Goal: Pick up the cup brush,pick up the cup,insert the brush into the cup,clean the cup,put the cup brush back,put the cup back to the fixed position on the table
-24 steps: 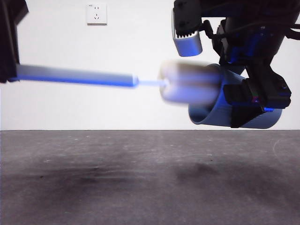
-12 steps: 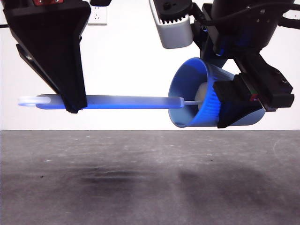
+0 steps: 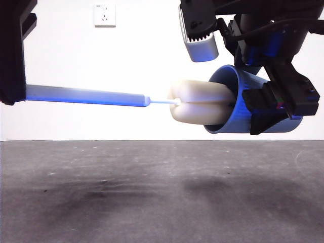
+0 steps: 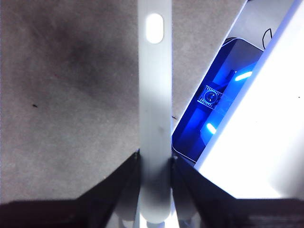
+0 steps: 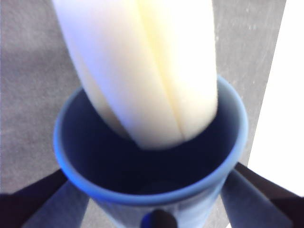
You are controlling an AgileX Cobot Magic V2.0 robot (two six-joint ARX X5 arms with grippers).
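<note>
My left gripper (image 3: 12,96) (image 4: 154,161) is shut on the cup brush's grey handle (image 3: 86,95) (image 4: 154,95) and holds it level above the table (image 3: 152,192), at the left edge of the front view. The cream-yellow sponge head (image 3: 200,102) (image 5: 142,71) sits at the mouth of the blue cup (image 3: 235,80) (image 5: 142,171), with its end inside and most of it outside. My right gripper (image 3: 273,109) (image 5: 152,190) is shut on the cup and holds it on its side in the air, mouth toward the brush.
A white wall with a socket (image 3: 104,14) stands behind the table. The right arm's silver camera housing (image 3: 200,38) hangs above the cup. In the left wrist view a white body with a blue-lit panel (image 4: 223,99) lies beside the handle.
The brush has moved left, out of the cup: half a second ago the sponge was deep inside, now most of it is outside. The left gripper has moved to the left edge.
</note>
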